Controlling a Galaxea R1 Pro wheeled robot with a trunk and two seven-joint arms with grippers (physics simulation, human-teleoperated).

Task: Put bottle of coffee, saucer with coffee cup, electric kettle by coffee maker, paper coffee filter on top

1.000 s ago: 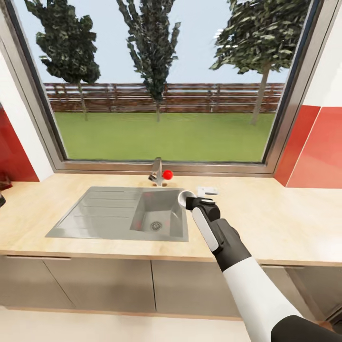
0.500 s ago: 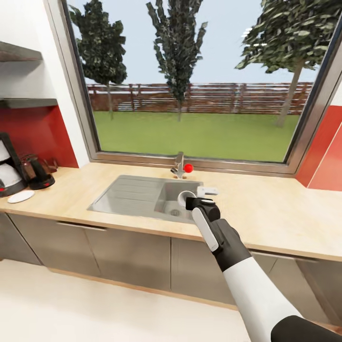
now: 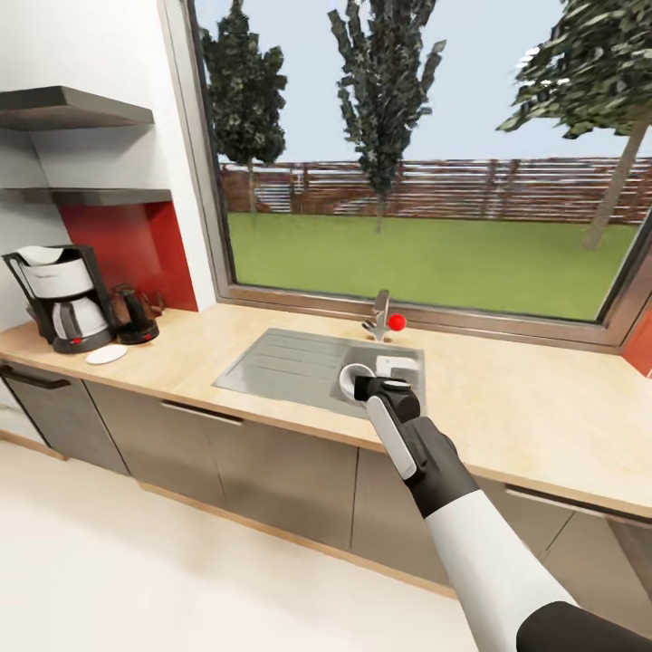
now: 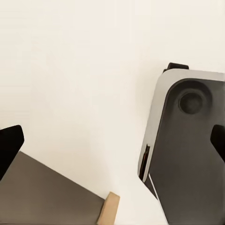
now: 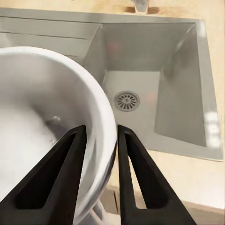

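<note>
The right gripper [image 3: 362, 385] at frame centre has its jaws pinched narrowly across the rim of the coffee cup [image 3: 353, 377], held over the sink [image 3: 299, 362]. The grip takes only the thin wall, so a jolt could tip or drop the cup. The saucer [image 3: 107, 354] lies at frame left, just in front of the coffee maker [image 3: 62, 297] and electric kettle [image 3: 134, 315], on the surface [image 3: 507, 407]. The left gripper's [image 4: 112, 145] jaws stand wide, empty. Since the earlier frames the camera has swung left, bringing the coffee maker further into view.
</note>
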